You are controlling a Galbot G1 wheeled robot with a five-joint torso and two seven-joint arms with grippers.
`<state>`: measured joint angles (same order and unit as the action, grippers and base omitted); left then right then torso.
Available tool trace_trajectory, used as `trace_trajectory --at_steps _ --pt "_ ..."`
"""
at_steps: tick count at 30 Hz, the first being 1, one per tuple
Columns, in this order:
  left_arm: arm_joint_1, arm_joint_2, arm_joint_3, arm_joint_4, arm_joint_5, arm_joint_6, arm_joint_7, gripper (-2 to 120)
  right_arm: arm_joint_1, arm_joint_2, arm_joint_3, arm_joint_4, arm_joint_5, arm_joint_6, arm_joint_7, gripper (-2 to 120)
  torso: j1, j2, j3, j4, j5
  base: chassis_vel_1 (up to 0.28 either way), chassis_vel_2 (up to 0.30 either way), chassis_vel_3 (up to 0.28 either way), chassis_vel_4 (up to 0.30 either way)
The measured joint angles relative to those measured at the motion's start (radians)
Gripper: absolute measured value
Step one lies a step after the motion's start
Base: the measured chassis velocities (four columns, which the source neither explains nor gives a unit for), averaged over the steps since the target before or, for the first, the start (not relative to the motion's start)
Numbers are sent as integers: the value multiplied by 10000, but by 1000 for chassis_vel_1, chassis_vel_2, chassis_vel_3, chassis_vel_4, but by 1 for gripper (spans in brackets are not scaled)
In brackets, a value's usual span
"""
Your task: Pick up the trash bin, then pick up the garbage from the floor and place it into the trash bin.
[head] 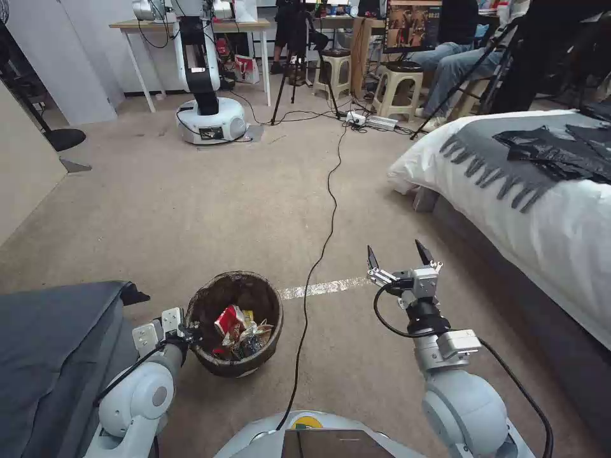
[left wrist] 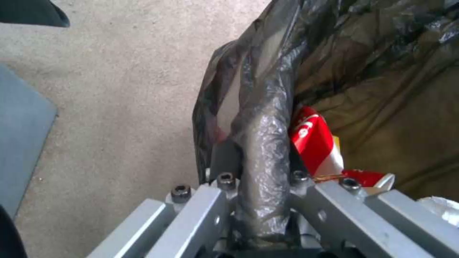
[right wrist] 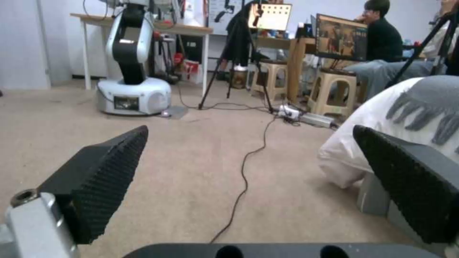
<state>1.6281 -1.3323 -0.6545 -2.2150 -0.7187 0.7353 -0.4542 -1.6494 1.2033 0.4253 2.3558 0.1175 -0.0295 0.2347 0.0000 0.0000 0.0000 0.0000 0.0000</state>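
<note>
Beige carpet [head: 191, 210], bag-lined round bin [head: 235, 321].

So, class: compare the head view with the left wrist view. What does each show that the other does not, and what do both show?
Head view alone: the right gripper, open and empty above the beige carpet, the white bed with glossy black plastic sheets, and the black cable across the floor.

Left wrist view alone: the close grip itself, the dark bag-covered rim running between the grey fingers.

Both: the left gripper shut on the small round bag-lined trash bin, with the red-and-white wrapper inside.
</note>
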Motion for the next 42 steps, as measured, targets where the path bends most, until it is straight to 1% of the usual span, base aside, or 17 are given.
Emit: trace_trajectory --at_steps 13,14,16,17,20,21,22,24,26,28,31,32,33,35,36,39,42 --pt "-137 -4 140 201 -3 0 -189 5 -16 2 53 0 -3 7 1 100 0 0 0 0 0 0 0 0 0" --pt "-144 -3 145 221 16 0 -192 11 -14 3 56 0 -3 8 0 100 0 0 0 -1 0 0 0 0 0" --pt "-145 -2 148 227 28 0 -193 19 -14 3 62 0 -3 9 -4 100 0 0 0 0 0 0 0 0 0" --pt "-145 -2 148 227 28 0 -193 19 -14 3 62 0 -3 9 -4 100 0 0 0 0 0 0 0 0 0" --pt "-167 -2 147 231 42 -1 -198 30 -37 -1 84 11 -4 11 -9 100 0 0 0 0 1 0 0 0 0" --pt "-176 -3 148 231 42 -1 -202 36 -64 -2 108 18 -4 12 -10 100 0 0 0 0 1 0 0 0 0" --pt "-176 -3 148 231 42 -1 -202 36 -64 -2 108 18 -4 12 -10 100 0 0 0 0 1 0 0 0 0" --pt "-196 -4 147 227 50 0 -226 47 -88 -19 143 36 -4 14 -11 100 0 0 0 0 1 0 0 0 0" --pt "-200 -4 148 222 57 0 -234 50 -88 -24 149 43 -3 15 -10 100 0 0 0 0 1 0 0 0 0" --pt "-227 -3 148 156 78 0 -313 61 -87 -32 153 64 2 15 -12 100 0 0 0 0 1 0 0 0 0" --pt "-236 -3 147 116 86 0 -319 65 -85 -32 153 69 3 15 -14 100 0 0 0 0 0 0 0 0 0" --pt "-240 1 145 68 100 0 -320 69 -85 -32 153 75 3 15 -14 100 0 0 0 0 0 0 0 0 0" --pt "-241 13 137 -29 119 0 -318 77 -85 -27 150 80 2 15 -17 100 0 0 0 0 1 0 0 0 0" --pt "-245 31 132 -166 178 0 -320 87 -95 -21 139 100 -3 15 -24 100 0 0 0 0 1 0 0 0 0" --pt "-245 31 132 -166 178 0 -320 87 -95 -21 139 100 -3 15 -24 100 0 0 0 0 1 0 0 0 0" --pt "-235 40 123 -273 377 0 -320 99 -108 -24 116 119 -4 14 -27 100 0 0 0 -1 1 0 0 0 0" --pt "-214 47 118 -362 500 1 -294 100 -109 -35 112 119 -4 13 -28 100 0 0 0 0 1 0 0 0 0"
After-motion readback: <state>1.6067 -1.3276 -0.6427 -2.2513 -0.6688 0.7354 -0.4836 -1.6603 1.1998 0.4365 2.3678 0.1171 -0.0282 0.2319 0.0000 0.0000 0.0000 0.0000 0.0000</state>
